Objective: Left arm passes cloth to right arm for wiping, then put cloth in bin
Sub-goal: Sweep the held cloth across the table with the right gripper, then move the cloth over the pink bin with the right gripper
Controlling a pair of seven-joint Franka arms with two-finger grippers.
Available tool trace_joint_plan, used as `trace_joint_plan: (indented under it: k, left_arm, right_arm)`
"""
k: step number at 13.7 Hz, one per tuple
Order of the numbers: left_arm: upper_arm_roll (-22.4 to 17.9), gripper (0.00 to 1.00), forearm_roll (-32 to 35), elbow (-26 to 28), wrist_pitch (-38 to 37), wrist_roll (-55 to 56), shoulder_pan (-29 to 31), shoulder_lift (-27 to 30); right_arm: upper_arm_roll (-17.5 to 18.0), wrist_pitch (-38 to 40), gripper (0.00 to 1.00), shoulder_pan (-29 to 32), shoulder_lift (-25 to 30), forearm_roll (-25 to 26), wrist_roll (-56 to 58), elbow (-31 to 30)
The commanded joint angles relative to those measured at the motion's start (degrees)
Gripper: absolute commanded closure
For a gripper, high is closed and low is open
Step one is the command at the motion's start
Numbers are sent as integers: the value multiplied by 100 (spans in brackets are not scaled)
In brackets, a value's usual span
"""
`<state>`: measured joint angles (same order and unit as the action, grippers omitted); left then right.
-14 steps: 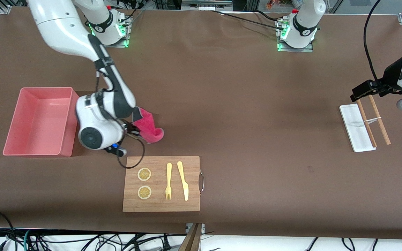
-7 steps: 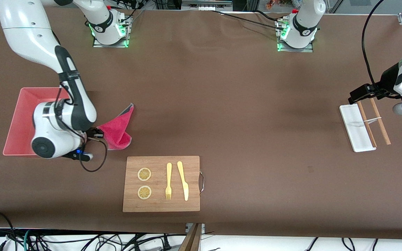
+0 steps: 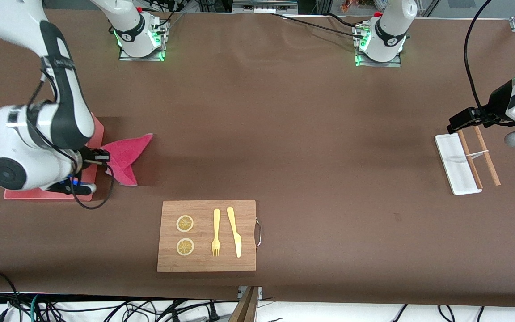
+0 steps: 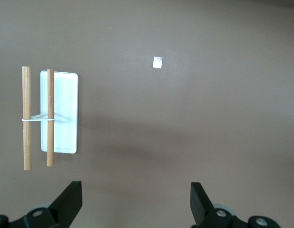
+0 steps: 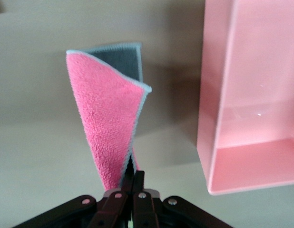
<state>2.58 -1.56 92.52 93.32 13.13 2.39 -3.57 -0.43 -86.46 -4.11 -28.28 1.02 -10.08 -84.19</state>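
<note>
The cloth (image 3: 125,153), pink-magenta on one face and dark grey on the other, hangs folded from my right gripper (image 3: 103,159), which is shut on its edge. The gripper holds it in the air beside the bin's wall toward the left arm's end. In the right wrist view the cloth (image 5: 111,128) rises from my closed right gripper (image 5: 133,175), next to the pink bin (image 5: 247,95). The bin (image 3: 97,130) is mostly hidden under my right arm in the front view. My left gripper (image 3: 455,121) is open and empty above the white tray; it shows open in the left wrist view (image 4: 136,204).
A wooden cutting board (image 3: 207,235) with two lemon slices, a yellow fork (image 3: 216,232) and a yellow knife (image 3: 234,231) lies nearer the front camera. A small white tray (image 3: 456,163) with two wooden sticks (image 3: 479,153) lies at the left arm's end.
My right arm has carried the cloth toward the right arm's end of the table, from near the cutting board to the bin's wall. The left arm has barely moved.
</note>
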Motion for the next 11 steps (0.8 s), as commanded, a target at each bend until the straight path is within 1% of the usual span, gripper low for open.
trace_joint_plan:
  k: [1,4,9,11]
  left_arm:
    - [-47,0,165,-182,-139,-65,-63,-65]
    - [-47,0,165,-182,-139,-65,-63,-65]
    - [-47,0,165,-182,-139,-65,-63,-65]
    - [-47,0,165,-182,-139,-65,-72,-74]
  right_arm:
    - [-54,408,100,42,462,100,339,-98]
    - [-440,761,100,42,735,100,866,-98]
    - [-1037,1052,100,34,1025,135,1762,-98]
    - [-1248,1192,100,34,1035,310,2184,-89]
